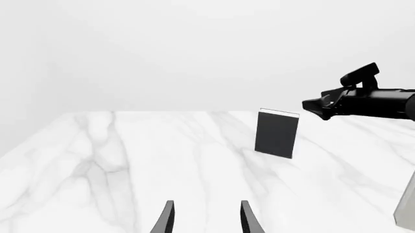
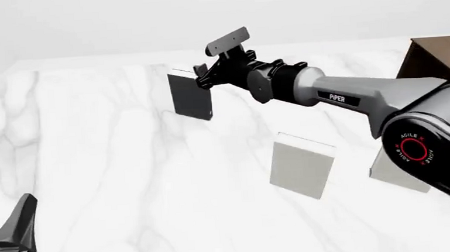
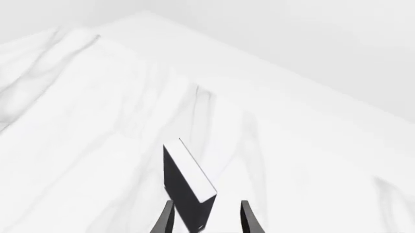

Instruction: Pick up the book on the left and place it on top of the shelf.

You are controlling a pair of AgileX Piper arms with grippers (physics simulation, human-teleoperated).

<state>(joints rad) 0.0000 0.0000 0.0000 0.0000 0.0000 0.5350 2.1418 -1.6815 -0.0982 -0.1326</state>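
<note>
The right gripper (image 3: 204, 218), fingers parted, is lined up on the dark book (image 3: 186, 187) standing upright on the marble table (image 2: 94, 157), so the grasp step next calls for lowering and moving in to it before closing.

Right arm (image 2: 349, 98) stretched from the front view's right edge far across toward the left and far side, forearm nearly level, wrist camera bracket riding on top. Right gripper (image 2: 200, 80) pointed leftward and slightly down, fingers (image 3: 166, 218) parted with a clear gap, nothing clamped. Same gripper seen side-on from the left wrist view (image 1: 314, 108), raised off the surface. Left gripper (image 2: 13, 232) kept low at the near left corner, fingers (image 1: 167, 218) spread apart and level, holding nothing.
</note>
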